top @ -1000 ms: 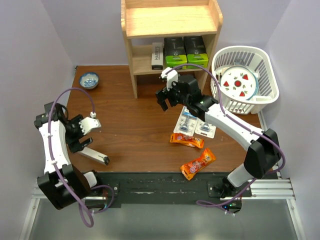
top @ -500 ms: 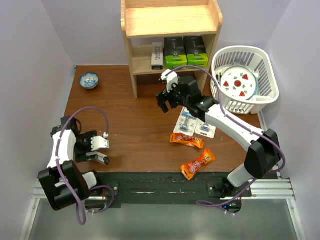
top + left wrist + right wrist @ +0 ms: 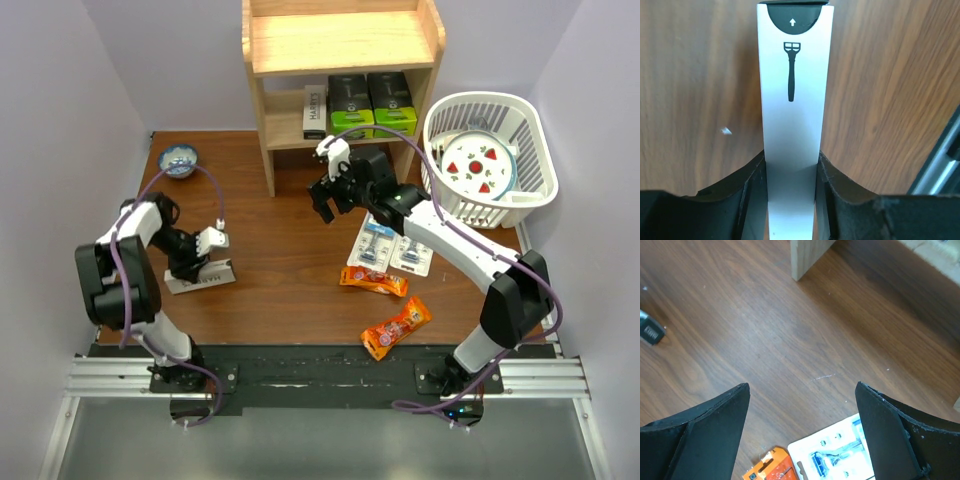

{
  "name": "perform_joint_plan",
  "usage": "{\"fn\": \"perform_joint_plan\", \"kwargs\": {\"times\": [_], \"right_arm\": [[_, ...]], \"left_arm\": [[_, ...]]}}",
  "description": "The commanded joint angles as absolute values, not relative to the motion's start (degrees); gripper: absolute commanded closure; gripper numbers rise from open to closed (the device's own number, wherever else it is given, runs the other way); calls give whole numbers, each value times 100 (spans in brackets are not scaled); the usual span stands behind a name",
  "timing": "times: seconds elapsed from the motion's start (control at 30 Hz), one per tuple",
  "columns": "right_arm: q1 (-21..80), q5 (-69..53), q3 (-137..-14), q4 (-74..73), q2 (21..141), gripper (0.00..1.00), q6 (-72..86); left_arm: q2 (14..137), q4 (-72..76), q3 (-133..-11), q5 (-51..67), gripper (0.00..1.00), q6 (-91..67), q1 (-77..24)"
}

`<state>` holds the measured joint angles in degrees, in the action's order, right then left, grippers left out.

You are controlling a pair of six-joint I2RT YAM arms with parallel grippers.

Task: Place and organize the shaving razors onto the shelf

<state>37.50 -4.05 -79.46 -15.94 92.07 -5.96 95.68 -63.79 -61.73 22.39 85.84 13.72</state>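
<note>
A long grey razor box [image 3: 200, 277] with a razor icon [image 3: 792, 100] lies on the table at the left. My left gripper [image 3: 205, 258] is down over it, shut on it, both fingers [image 3: 752, 190] pressed against its long sides. My right gripper [image 3: 328, 195] hovers open in front of the shelf [image 3: 340, 45], nothing between its fingers [image 3: 715, 430]. Two blister cards [image 3: 390, 247] lie flat below it, one showing in the right wrist view [image 3: 840, 455]. On the shelf's lower board stand a HARRY'S box [image 3: 315, 110] and two black boxes with green ends [image 3: 371, 105].
Two orange snack packets [image 3: 373, 280] [image 3: 396, 327] lie near the blister cards. A white slatted basket [image 3: 490, 150] holding a strawberry plate stands at the right. A small blue bowl [image 3: 179, 159] sits at the back left. The shelf's side panel [image 3: 807, 255] is just ahead of my right gripper.
My left arm swung in from the near-left edge, came down over the long grey box and closed on it; the box has shifted and turned. The right arm barely moved.
</note>
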Motion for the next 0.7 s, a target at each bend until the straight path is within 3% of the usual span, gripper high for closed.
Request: {"fn": "perform_joint_plan", "kwargs": {"times": [0.0,0.5,0.6,0.67], "right_arm": [[3753,-422,-8139,-1582,9229,10,-501],[3744,-1010,-7146,-1600,8639,10,-607],[3744,-1107,-7154,-1600,8675,10,-554],[3744,-1195,-7163,-1538,8701,10,-527]], "left_arm": [[10256,-7312,-6942,3425,80,8122,1275],[10854,-7111,-7110,3841,67,7287,-667],[10916,-6507,-7339,3771,53,6761,-651],[10637,-5701,-7243,3439,33,6304,-633]]}}
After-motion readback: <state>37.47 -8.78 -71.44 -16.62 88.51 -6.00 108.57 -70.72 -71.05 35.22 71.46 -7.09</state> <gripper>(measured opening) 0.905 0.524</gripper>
